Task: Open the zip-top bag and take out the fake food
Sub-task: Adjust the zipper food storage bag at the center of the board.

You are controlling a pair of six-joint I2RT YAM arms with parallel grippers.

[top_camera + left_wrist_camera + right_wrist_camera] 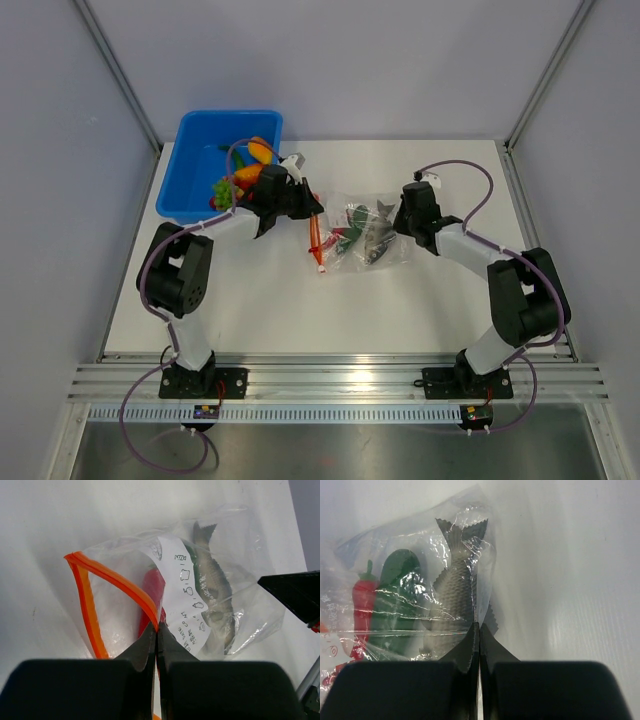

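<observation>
Two pinches carry all the risk; L gripper (156, 632) is clamped fully closed on the orange zip (112, 580), and R gripper (479, 632) is clamped fully closed on the thin opposite edge of the bag (350, 252). Film is slick, so R's hold prob slips if the pull is sharp; the bag then just drags after L w/ toys (372, 236) inside. A hard opposing pull could also stretch or tear the film at either nip. If L has both lips of the zip, the mouth won't widen; can't tell that from these views. Fish (455, 585) is long and may snag at the mouth.

Bag is held up off the table (260, 310) between the arms, blue tub (182, 190) off to its left; it's clear and crinkly, white label (182, 595) on top, zip lips seemingly parted into a loop. Inside: fish, green cucumber (395, 597), red chilli (364, 595).
</observation>
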